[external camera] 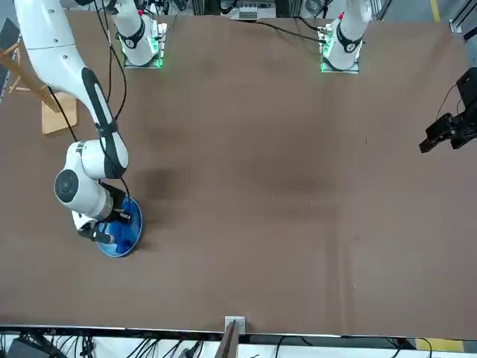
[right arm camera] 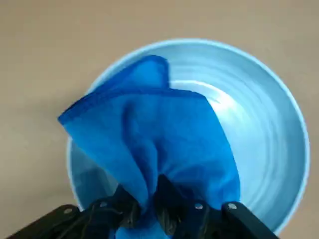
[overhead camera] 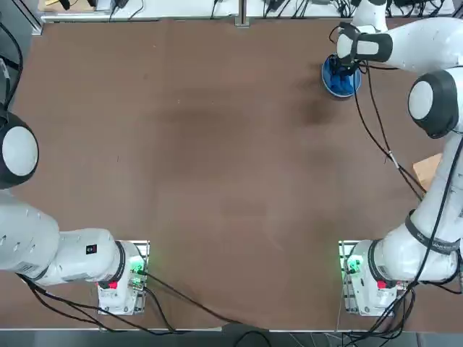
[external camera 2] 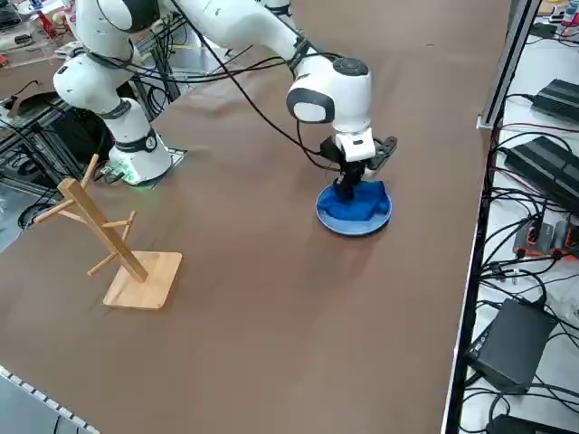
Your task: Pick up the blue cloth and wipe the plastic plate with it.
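Because the blue cloth (right arm camera: pixel 149 139) is soft and limp, it drapes and bunches, so I take it by a gathered fold rather than an edge. My right gripper (right arm camera: pixel 152 201) is pinched tight on that fold, jaws nearly together, with the cloth hanging onto the plastic plate (right arm camera: pixel 269 144) near the table's far right corner. The glossy plate looks light and may slide.
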Motion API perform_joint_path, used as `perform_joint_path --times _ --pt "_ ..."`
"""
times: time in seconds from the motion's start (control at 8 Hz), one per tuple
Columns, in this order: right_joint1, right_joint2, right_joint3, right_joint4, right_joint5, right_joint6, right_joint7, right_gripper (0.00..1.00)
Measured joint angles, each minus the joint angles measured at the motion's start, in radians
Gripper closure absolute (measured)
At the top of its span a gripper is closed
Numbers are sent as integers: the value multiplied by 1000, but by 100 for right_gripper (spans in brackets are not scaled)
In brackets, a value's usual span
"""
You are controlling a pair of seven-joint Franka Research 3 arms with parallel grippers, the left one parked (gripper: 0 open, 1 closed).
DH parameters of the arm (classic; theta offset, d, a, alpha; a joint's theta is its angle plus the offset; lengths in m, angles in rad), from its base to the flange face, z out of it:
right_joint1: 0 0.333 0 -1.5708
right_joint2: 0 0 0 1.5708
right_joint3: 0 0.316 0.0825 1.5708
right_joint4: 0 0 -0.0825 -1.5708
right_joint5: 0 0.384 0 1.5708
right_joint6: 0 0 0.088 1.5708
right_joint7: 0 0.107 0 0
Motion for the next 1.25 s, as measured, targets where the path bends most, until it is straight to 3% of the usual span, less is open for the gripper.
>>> perform_joint_path --times 0.62,0.88,1.25 --pt "4 84 -1 105 -36 18 10 83" --pt "-31 87 -4 109 -100 27 -20 83" --pt "-85 87 -4 108 -116 28 -84 83"
